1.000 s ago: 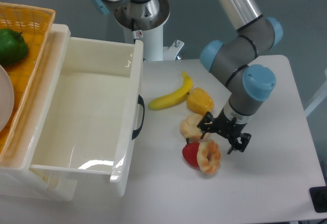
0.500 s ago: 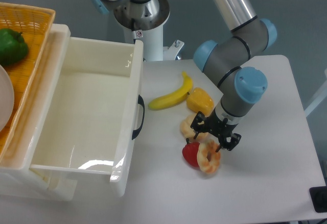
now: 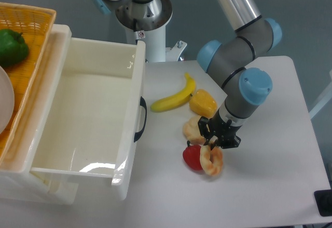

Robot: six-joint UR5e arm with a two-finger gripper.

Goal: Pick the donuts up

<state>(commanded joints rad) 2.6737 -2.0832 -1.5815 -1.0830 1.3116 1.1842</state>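
I have the gripper (image 3: 214, 143) down on the donut (image 3: 211, 160), its black fingers clenched on the ring's upper edge. The donut stands tilted on the white surface (image 3: 270, 186), leaning against the red pepper (image 3: 192, 157) on its left. Just behind them sits a pale, frosted pastry-like toy (image 3: 193, 128), partly hidden by the gripper. Further back lie the orange-yellow bell pepper (image 3: 203, 103) and a banana (image 3: 174, 97). The white bin (image 3: 91, 119) stands to the left, a green pepper (image 3: 11, 47) in the wicker basket (image 3: 31, 23) beyond.
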